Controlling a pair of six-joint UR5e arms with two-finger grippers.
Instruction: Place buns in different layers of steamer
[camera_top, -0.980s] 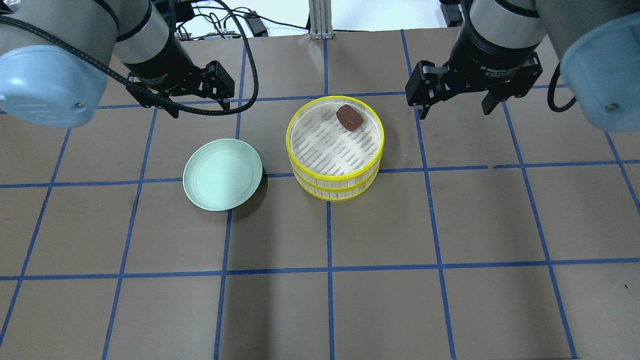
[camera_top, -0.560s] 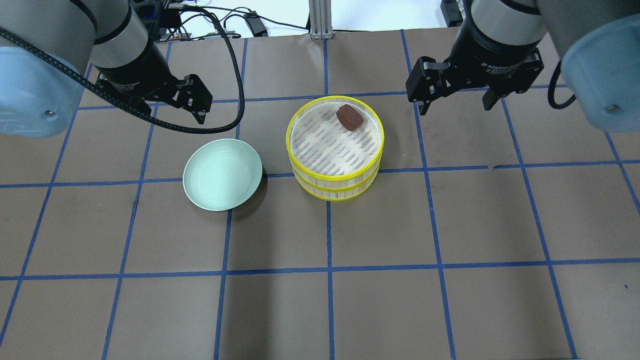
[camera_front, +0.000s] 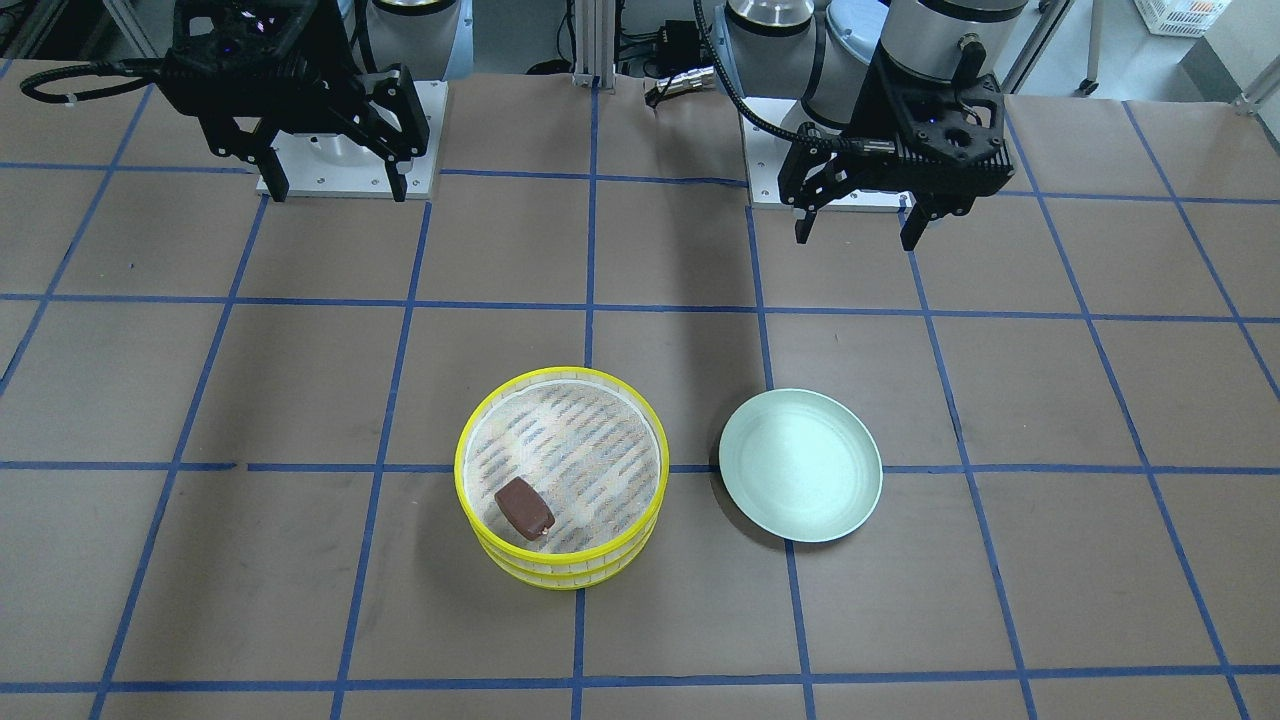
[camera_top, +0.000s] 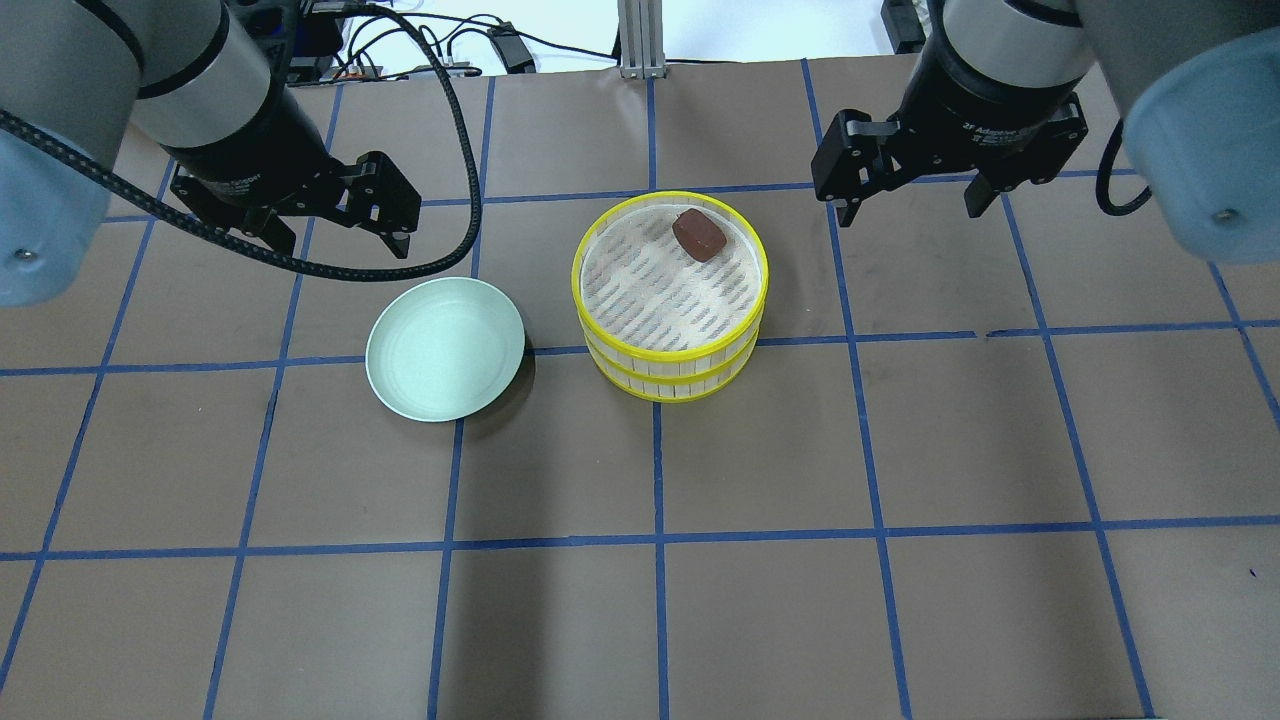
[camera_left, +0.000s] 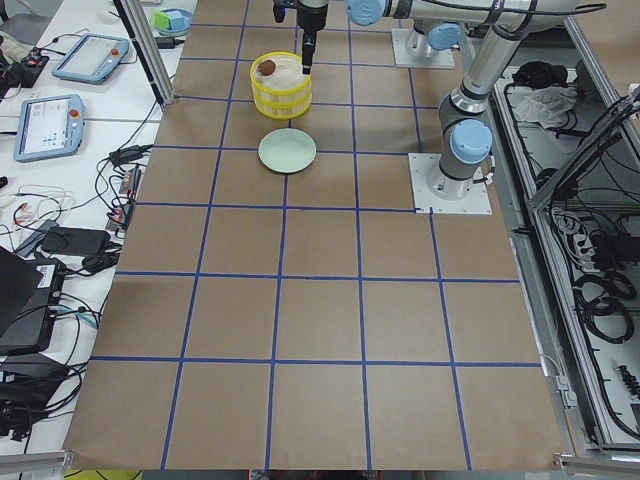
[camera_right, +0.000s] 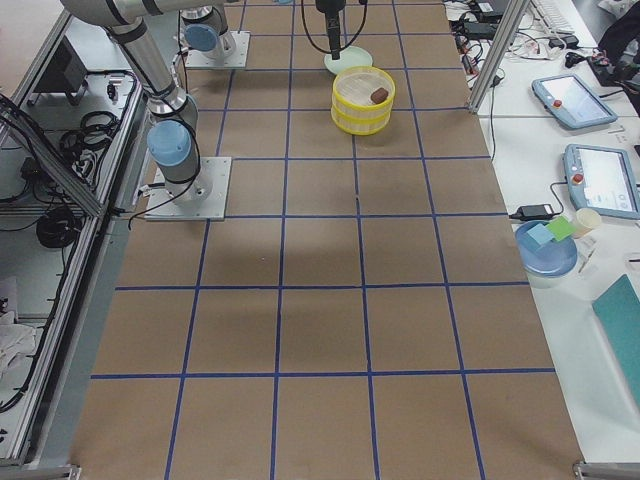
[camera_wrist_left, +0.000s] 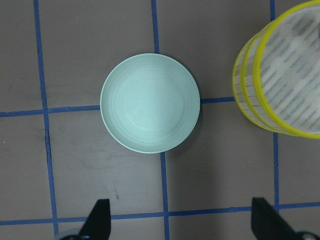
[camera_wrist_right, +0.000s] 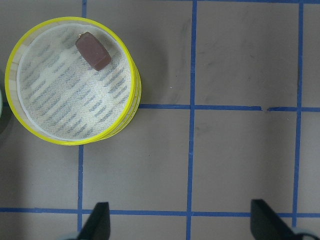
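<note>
Two steamer layers (camera_top: 668, 368) stand stacked at mid-table, yellow-rimmed; they also show in the front view (camera_front: 560, 566). The dark reddish-brown bun (camera_top: 698, 234) lies on the top layer's woven floor near its far edge, and shows in the right wrist view (camera_wrist_right: 93, 51). The cream-white bun is hidden or out of view. My left gripper (camera_top: 340, 240) is open and empty, above the table just behind the plate. My right gripper (camera_top: 912, 216) is open and empty, to the right of the steamer and apart from it.
An empty pale green plate (camera_top: 445, 350) sits left of the steamer, close to it; it fills the middle of the left wrist view (camera_wrist_left: 150, 102). Brown paper with a blue tape grid covers the table. Cables lie at the far edge.
My left gripper has moved left and slightly up. My right gripper has hardly moved. The bun, steamer and plate have not moved.
</note>
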